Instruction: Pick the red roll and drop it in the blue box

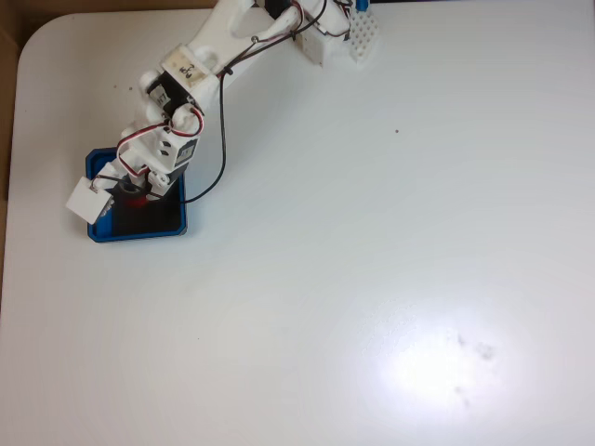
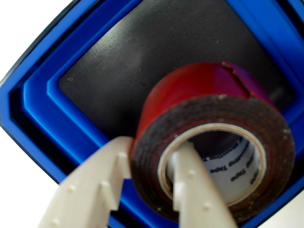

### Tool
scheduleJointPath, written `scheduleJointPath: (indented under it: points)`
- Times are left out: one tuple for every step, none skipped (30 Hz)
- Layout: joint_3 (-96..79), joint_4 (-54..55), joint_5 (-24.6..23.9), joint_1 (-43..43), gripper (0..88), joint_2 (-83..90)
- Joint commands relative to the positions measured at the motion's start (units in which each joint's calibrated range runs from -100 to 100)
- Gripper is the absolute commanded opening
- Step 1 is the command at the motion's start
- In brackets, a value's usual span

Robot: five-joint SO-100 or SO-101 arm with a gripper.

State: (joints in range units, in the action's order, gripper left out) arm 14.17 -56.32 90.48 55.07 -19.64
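Wrist view: jaws pinch red roll's (image 2: 199, 99) wall over blue box (image 2: 42, 109).

White rounded-corner table (image 1: 372, 232), bright glare, brown floor (image 1: 7, 93) at left.
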Motion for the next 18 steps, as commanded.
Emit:
scheduleJointPath:
  points:
    - [3.8, 0.79, -0.12, 0.57, 1.1, 0.83]
    - [3.8, 0.79, -0.12, 0.57, 1.1, 0.83]
    - [3.8, 0.79, -0.12, 0.57, 1.1, 0.83]
    - [3.8, 0.79, -0.12, 0.57, 1.2, 0.92]
    - [3.8, 0.79, -0.12, 0.57, 1.2, 0.92]
    - [3.8, 0.79, -0.12, 0.57, 1.2, 0.92]
    - [3.8, 0.79, -0.12, 0.57, 1.2, 1.0]
    - [3.8, 0.79, -0.12, 0.57, 1.2, 1.0]
    - [3.8, 0.79, -0.12, 0.57, 1.2, 1.0]
    - [3.8, 0.79, -0.12, 0.57, 1.2, 1.08]
    - [3.8, 0.79, -0.12, 0.57, 1.2, 1.08]
    - [3.8, 0.79, -0.12, 0.47, 1.2, 1.08]
    - [3.8, 0.79, -0.12, 0.47, 1.2, 1.17]
    - [3.8, 0.88, -0.12, 0.47, 1.2, 1.17]
    - [3.8, 0.88, -0.12, 0.38, 1.2, 1.17]
    - [3.8, 0.88, -0.12, 0.38, 1.2, 1.17]
    - [3.8, 0.88, -0.12, 0.38, 1.2, 1.08]
    - [3.8, 0.88, -0.12, 0.28, 1.2, 1.08]
